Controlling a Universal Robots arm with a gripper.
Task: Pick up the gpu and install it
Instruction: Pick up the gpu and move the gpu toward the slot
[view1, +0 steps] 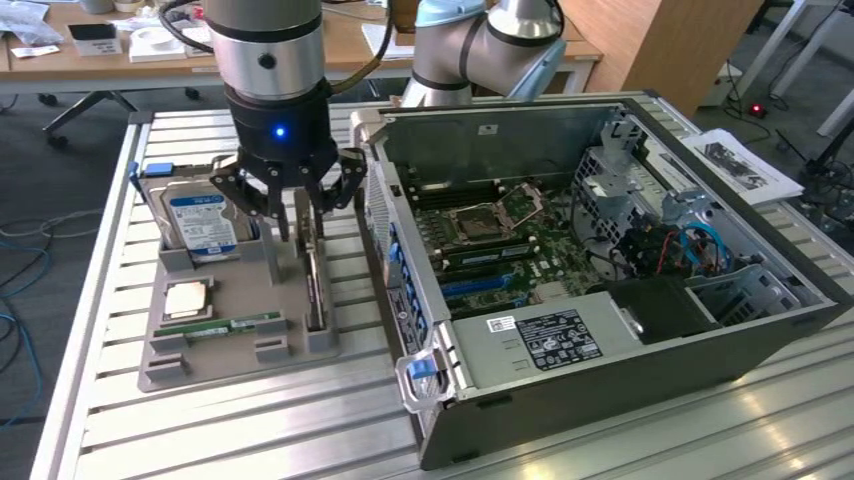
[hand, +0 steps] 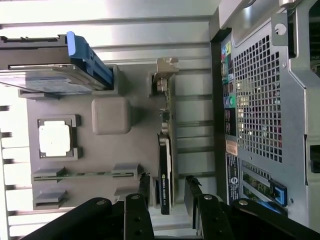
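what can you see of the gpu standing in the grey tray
The gpu is a thin green circuit card with a black cooler block on one face and a silver metal bracket at one end. It stands upright on its long edge in a slot of the grey plastic tray, on the side nearest the open dark computer case. The black pincer is open, one finger on either side of the card with a gap at each, so it is not gripped yet.

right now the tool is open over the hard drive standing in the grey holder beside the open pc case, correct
No: the tool is open over the gpu, not the hard drive. The wrist view shows the card between its fingers, standing in the grey holder beside the open pc case.
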